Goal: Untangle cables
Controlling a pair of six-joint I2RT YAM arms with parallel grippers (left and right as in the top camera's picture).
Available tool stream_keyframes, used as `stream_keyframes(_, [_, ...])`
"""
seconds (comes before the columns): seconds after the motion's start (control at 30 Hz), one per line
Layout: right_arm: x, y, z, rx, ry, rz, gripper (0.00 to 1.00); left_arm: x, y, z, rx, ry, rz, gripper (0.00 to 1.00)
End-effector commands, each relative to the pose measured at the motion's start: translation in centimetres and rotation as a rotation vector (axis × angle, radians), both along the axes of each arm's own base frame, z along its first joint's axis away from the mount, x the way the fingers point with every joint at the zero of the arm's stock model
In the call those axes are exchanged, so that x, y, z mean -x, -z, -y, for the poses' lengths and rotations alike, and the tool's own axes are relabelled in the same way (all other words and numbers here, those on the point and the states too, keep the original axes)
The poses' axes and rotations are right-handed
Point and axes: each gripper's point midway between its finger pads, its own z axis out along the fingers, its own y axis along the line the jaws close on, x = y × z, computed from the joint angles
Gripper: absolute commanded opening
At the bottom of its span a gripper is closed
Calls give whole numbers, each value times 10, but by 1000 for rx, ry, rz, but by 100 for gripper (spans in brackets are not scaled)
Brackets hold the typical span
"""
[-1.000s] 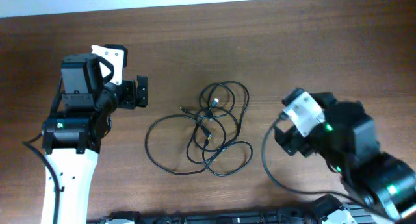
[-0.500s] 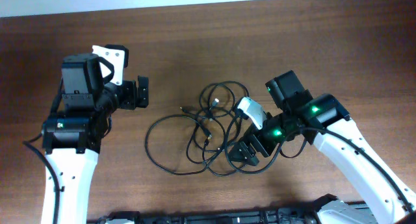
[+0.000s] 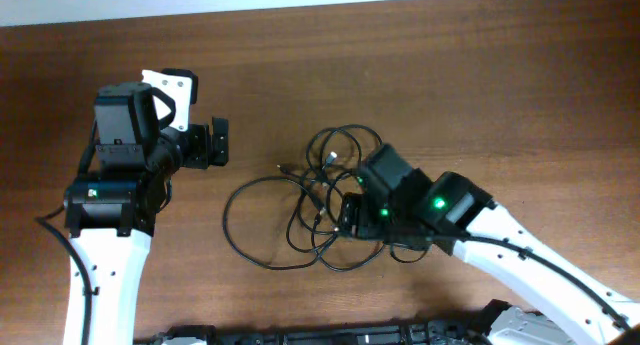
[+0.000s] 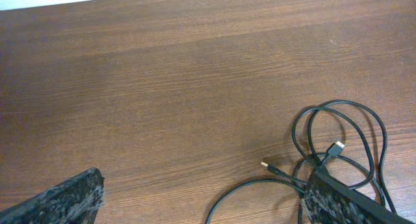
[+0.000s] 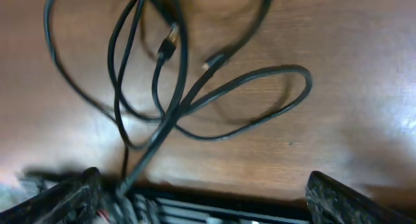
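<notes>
Table (image 3: 450, 65): brown wood, carrying both arms and the tangle.

Left arm (image 3: 108, 200): white and black, along the table's left side.

Right arm (image 3: 520, 247): reaches in from the lower right, green lights showing on its wrist.

Left gripper (image 3: 221, 142): its fingers (image 4: 62, 201) stand apart with bare wood between them, gripping nothing. They point across the table toward the tangle.

Right gripper (image 3: 346, 215): its fingers (image 5: 344, 198) are spread wide with nothing clamped, and sit over the right part of the tangle.

Cables (image 3: 300, 210): two thin black cords in one flat tangle in the middle of the table, ahead of the left fingers and well apart from them, and directly under the right fingers. The long axis runs side to side in the overhead view. One large open loop points toward the left gripper, and smaller stacked loops lie on the far side, next to the right gripper.

Strand by the right fingers (image 5: 153, 143): runs diagonally down to just beside one fingertip. Whether it touches cannot be told.

Plugs: one silver-tipped plug (image 4: 336, 148) lies inside the small loops. A thinner tip (image 4: 264, 164) pokes out toward the left fingers.
</notes>
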Motion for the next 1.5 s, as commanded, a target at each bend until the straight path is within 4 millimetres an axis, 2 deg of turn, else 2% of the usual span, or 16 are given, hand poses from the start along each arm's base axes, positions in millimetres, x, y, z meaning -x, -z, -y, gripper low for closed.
stream_keyframes(0.0, [-8,0,6,8,238,-22,99,0,-2,0,14,-5,5,99])
stream_keyframes(0.07, [-11,1,3,-1,255,-22,99,0,-2,0,14,-5,5,99])
stream_keyframes(0.17, [-10,19,-12,-15,285,-121,99,0,-2,0,14,-5,5,99])
stream_keyframes(0.2, [-10,26,-20,-29,274,-153,95,0,-2,0,14,-5,5,99])
stream_keyframes(0.23, [-9,39,-32,-42,258,-214,86,0,-2,0,14,-5,5,99])
stream_keyframes(0.3, [-6,49,-41,-55,246,-267,84,0,-2,0,14,-5,5,99])
stream_keyframes(0.43, [5,49,-55,-64,186,-260,82,0,-2,0,14,-5,5,99])
stream_keyframes(0.53, [17,45,-74,-92,118,-247,74,0,-2,0,14,-5,5,99])
stream_keyframes(0.77, [17,44,-77,-108,112,-251,43,0,-2,0,14,-5,5,99])
stream_keyframes(0.8, [17,44,-77,-107,98,-242,34,0,-2,0,14,-5,5,99])
stream_keyframes(0.83, [15,45,-76,-100,92,-231,13,0,-2,0,14,-5,5,99])
stream_keyframes(0.87, [13,44,-76,-102,93,-222,4,0,-2,0,14,-5,5,99])
stream_keyframes(1.3, [5,46,-72,-78,76,-163,4,0,-2,0,14,-5,5,99])
stream_keyframes(1.37, [-1,38,-70,-77,62,-107,4,0,-2,0,14,-5,5,99])
stream_keyframes(1.47, [-25,-2,-64,-92,40,93,4,0,-2,0,14,-5,5,99])
